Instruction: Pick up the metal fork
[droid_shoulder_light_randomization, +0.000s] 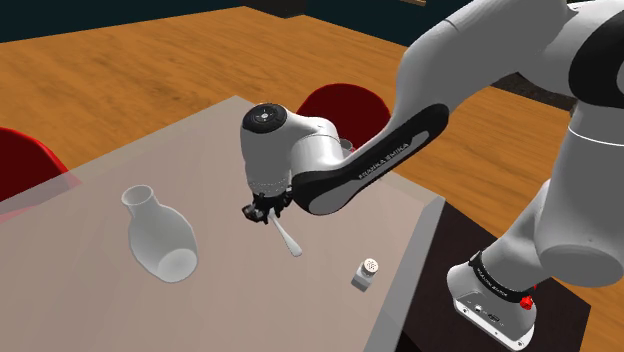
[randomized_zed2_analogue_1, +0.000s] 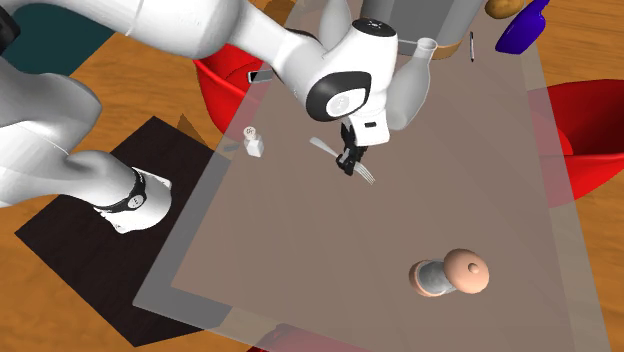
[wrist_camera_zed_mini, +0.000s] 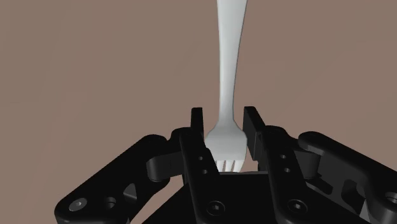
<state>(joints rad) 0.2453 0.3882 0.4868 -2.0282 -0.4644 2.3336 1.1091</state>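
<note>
The black gripper clasps the pale, slim fork by its neck beside the tines, over the middle of the table; it looks light, stiff, slippery, liable to pivot.

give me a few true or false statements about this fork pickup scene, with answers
1. The fork's head sits between the gripper's fingers. True.
2. The chair beside the table is green. False: it is red.
3. A small shaker stands near the table's edge. True.
4. The fork is black. False: it is pale grey-white; the gripper is black.
</note>
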